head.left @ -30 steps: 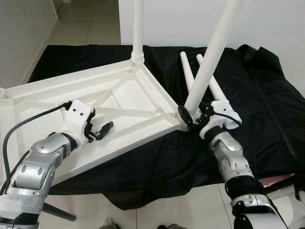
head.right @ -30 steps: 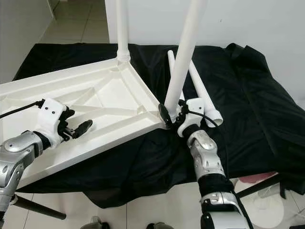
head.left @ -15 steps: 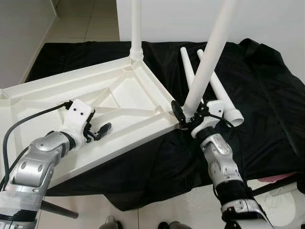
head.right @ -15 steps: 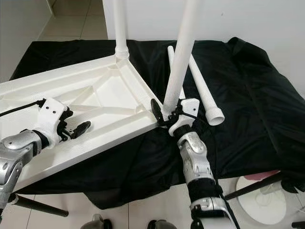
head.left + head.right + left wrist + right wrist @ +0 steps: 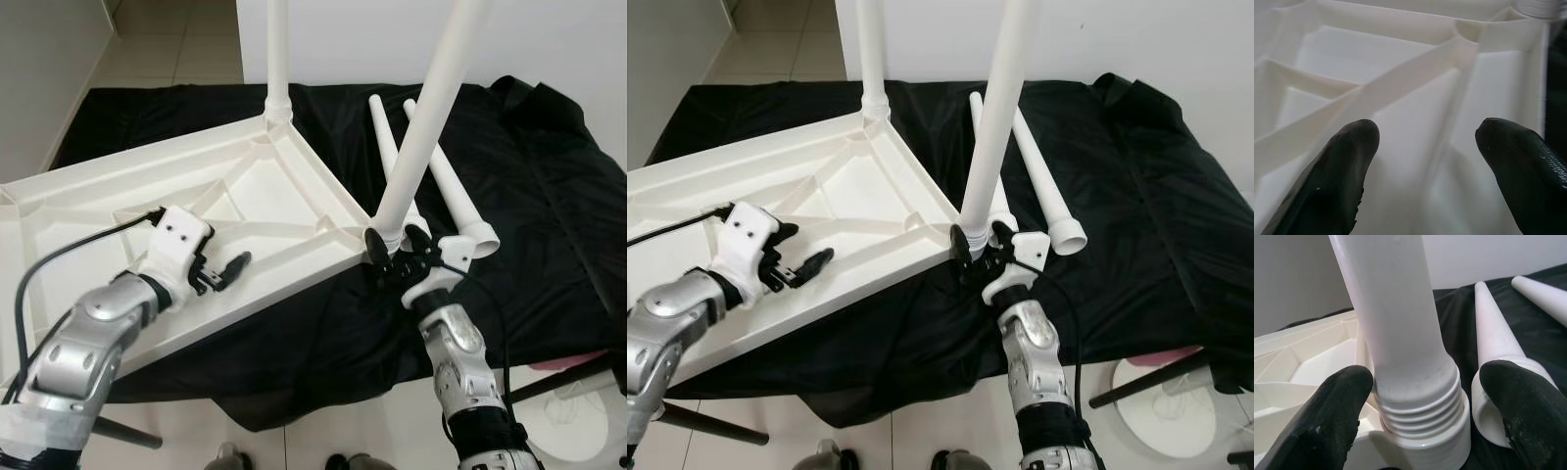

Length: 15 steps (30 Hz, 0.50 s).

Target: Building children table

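You're about halfway: the upturned tabletop on the black cloth carries two legs, the right end effector open around the near-corner leg, left end effector open over the ribs, two loose legs beside that corner.

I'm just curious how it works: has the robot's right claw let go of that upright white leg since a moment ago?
Yes. The right gripper was clamped on the upright leg; it has stayed by the table's corner socket, its fingers now spread apart around the threaded base.
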Motion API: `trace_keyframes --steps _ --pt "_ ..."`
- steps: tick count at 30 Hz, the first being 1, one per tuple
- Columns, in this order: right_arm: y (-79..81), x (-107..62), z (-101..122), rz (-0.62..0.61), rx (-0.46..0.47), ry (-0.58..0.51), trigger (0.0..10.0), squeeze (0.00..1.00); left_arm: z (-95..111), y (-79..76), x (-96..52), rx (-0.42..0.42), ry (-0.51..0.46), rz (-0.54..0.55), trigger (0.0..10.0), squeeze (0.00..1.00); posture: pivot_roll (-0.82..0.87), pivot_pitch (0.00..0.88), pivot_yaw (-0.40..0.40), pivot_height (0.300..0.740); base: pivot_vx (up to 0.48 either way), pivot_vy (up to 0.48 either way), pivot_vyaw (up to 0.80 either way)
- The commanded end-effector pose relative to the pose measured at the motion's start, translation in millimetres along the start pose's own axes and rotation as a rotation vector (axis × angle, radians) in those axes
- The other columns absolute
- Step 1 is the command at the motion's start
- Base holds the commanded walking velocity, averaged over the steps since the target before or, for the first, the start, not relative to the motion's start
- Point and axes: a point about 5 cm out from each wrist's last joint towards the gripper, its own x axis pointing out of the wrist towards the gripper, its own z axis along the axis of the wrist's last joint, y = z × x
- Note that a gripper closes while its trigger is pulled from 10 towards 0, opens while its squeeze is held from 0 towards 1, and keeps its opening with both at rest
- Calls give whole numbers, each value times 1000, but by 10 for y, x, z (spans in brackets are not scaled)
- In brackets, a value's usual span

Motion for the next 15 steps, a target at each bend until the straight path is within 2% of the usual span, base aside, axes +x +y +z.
trace_keyframes --steps 1,6,9,13,15 --pt "-10 -37 -20 -8 -2 16 10000 0 -9 -146 1 12 0 -169 10000 0 17 113 -30 740 0 0 0" --pt "22 -41 -26 6 -12 29 10000 0 -148 -81 86 -19 66 -67 10000 0 9 108 -37 740 0 0 0" --pt "51 -28 -26 17 -18 33 10000 0 -209 69 138 -76 114 55 10000 0 5 105 -37 740 0 0 0" --pt "66 -20 -28 16 -16 36 10000 0 -183 189 160 -116 99 130 10000 0 6 99 -37 740 0 0 0" --pt "73 -25 -31 16 -15 37 10000 0 -158 210 157 -133 83 133 10000 0 6 99 -37 740 0 0 0"
